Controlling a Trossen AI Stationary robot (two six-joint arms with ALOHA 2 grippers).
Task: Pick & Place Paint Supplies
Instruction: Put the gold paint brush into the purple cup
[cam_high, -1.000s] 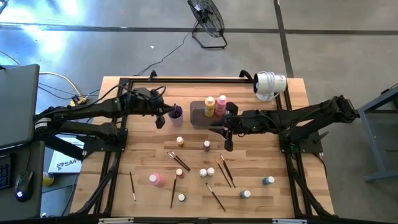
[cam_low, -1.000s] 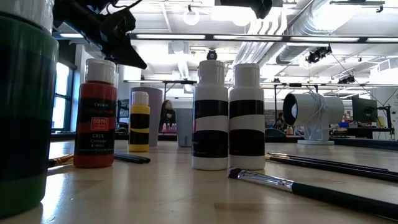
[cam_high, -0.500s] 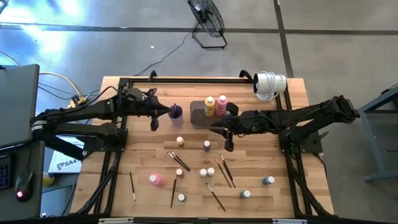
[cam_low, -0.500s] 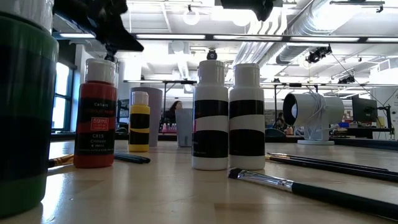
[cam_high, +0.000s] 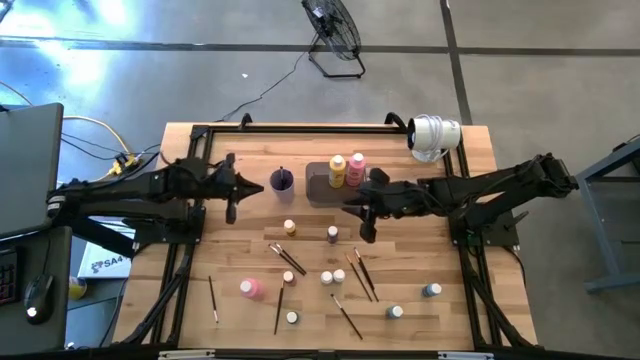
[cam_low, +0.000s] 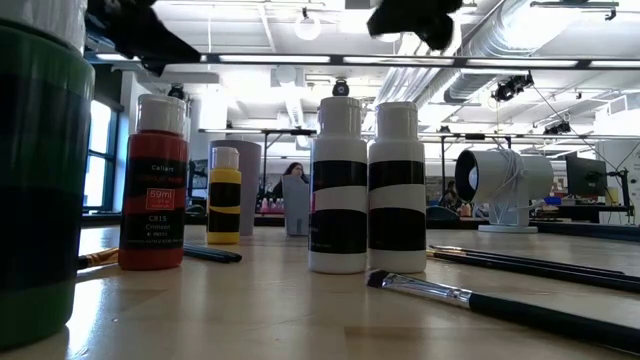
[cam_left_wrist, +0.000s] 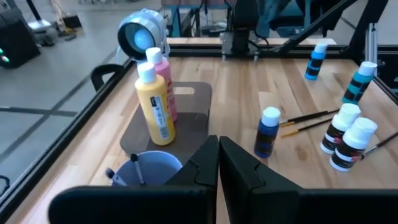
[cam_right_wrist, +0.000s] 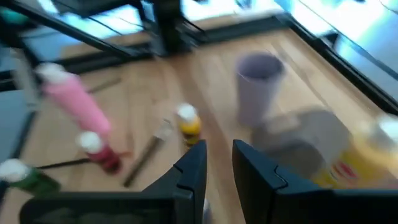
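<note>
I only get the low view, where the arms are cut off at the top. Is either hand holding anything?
Observer: No. The left hand is shut and empty, near the purple cup but not touching it.
Operator: And the right?
Observer: The right hand is open and empty, beside the grey tray.
Operator: What's in the tray?
Observer: A yellow bottle and a pink bottle, both upright.

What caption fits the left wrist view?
Shut left hand above the purple cup, facing the yellow bottle on the tray.
</note>
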